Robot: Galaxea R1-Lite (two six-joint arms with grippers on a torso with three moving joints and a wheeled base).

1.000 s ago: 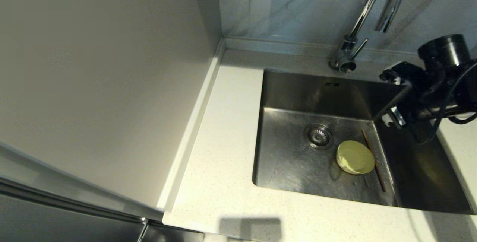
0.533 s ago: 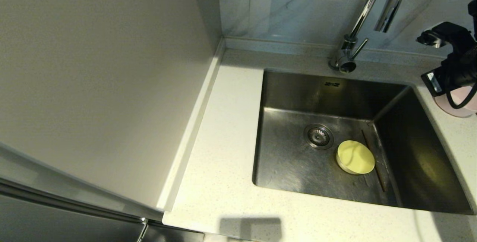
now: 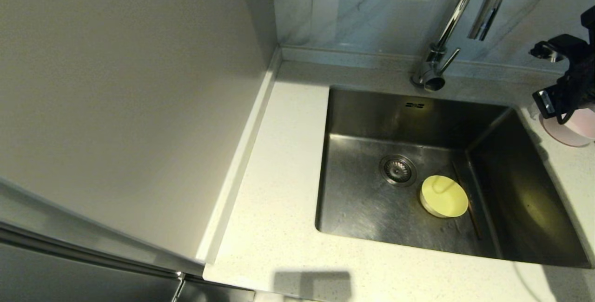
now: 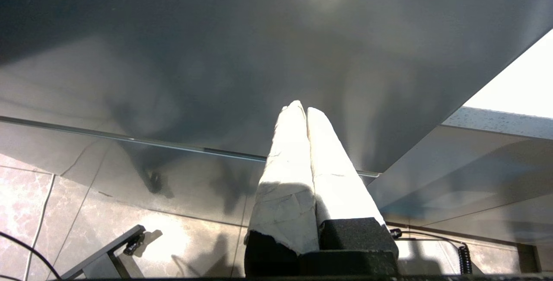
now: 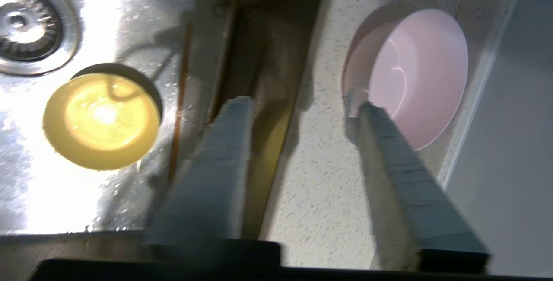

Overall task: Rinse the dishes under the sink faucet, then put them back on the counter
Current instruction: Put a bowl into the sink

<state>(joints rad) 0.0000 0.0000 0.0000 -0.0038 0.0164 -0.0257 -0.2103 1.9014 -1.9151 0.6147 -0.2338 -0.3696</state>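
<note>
1. Your right gripper (image 5: pixel 302 103) hangs over the right rim of the sink (image 3: pixel 367 121), its 2 fingers spread apart with nothing between them.
2. One fingertip (image 5: pixel 367 110) overlaps the near rim of the pink bowl (image 5: pixel 421 71) in the right wrist view; you cannot tell from that view whether it touches.
3. The pink bowl (image 3: pixel 574 130) sits upright on the counter (image 3: pixel 283 176), right of the sink and near the raised back edge. In the head view the right gripper (image 3: pixel 555 81) covers its far side.
4. The yellow-green bowl (image 3: pixel 444 196) rests on the sink floor, right of the drain (image 3: pixel 398 170) and close to it.
5. Only 1 chopstick (image 3: pixel 468 204) shows clearly. It lies on the sink floor just right of the yellow-green bowl, along the foot of the right wall, running from far to near.
6. The faucet (image 3: pixel 453 23) stands at the far edge of the sink, its spout arching toward the basin. No water shows beneath it.
7. Your left gripper (image 4: pixel 306 110) is out of the head view. The left wrist view shows its 2 wrapped fingers pressed together, empty, in front of a grey cabinet panel (image 4: pixel 216 56) above a tiled floor (image 4: pixel 34 203).
</note>
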